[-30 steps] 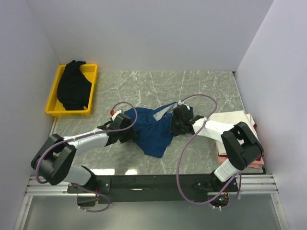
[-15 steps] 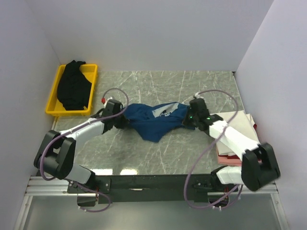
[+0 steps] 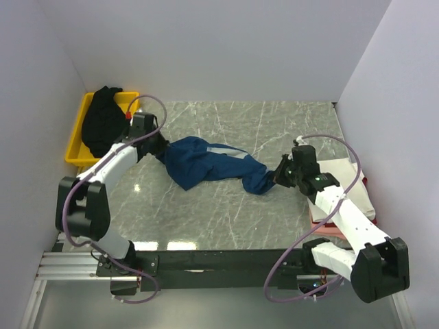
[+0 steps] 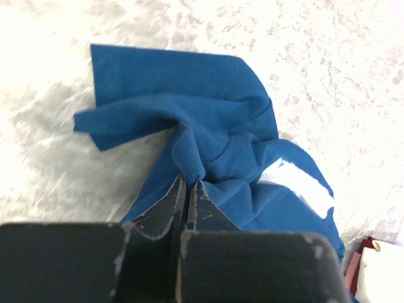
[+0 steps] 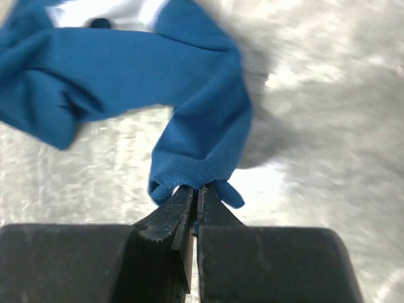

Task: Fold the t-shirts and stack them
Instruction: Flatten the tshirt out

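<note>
The dark blue t-shirt is stretched in a crumpled band across the middle of the marble table, a strip of its pale print showing. My left gripper is shut on the shirt's left end. At the opposite end, the right gripper is pinched shut on a fold of blue cloth. A black t-shirt lies heaped in the yellow tray at the back left. Folded white, pink and red t-shirts are stacked at the right edge, partly under my right arm.
White walls enclose the table on three sides. Grey marble tabletop lies between the shirt and the arm bases. The corner of the folded stack shows at the lower right of the left wrist view.
Both grippers closed on the blue shirt and pulled apart, the left toward the yellow tray, the right toward the folded stack. The shirt went from a bunched heap to a stretched band.
</note>
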### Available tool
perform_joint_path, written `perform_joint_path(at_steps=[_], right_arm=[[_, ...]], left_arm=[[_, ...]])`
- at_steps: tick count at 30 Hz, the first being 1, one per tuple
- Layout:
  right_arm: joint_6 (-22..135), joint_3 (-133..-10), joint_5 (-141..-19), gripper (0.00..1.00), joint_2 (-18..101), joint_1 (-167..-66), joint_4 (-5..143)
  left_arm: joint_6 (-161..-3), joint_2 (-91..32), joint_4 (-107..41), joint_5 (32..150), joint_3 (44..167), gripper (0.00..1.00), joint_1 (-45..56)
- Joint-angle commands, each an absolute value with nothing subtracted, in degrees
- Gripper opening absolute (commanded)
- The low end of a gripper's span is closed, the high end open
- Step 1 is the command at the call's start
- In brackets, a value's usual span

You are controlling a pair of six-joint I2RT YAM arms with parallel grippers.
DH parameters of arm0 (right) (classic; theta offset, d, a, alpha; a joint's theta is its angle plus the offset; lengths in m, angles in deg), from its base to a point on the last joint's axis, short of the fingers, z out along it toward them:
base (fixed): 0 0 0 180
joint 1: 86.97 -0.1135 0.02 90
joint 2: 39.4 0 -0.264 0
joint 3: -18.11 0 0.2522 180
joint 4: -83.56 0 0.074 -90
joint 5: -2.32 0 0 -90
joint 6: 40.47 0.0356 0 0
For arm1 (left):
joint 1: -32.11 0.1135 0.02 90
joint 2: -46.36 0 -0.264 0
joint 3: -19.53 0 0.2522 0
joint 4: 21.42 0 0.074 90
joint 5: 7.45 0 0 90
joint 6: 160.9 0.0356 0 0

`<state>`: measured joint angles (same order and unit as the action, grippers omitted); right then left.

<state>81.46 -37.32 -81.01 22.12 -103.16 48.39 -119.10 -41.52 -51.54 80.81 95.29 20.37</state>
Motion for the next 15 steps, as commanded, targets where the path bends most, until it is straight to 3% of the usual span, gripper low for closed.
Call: perform_joint_path(at_steps=[1,6,15], right_arm=[[81.26,-36.87,-79.43,0.0,18.36,-98.86,46.87],[81.61,-42.22,-78.1,0.0,10.97,-91.64,41.68],[89.96,-50.22,-81.17,0.0,5.86,-91.19,44.49]], left_arm=[[-115.99,-45.04,-54.51,82.02,102.28,0.01,20.95],[-113.97,-45.41,-59.26,80.53,109.31,0.01,21.21],[-111.77,-40.31,-63.13,80.88,113.27,0.0,22.8]])
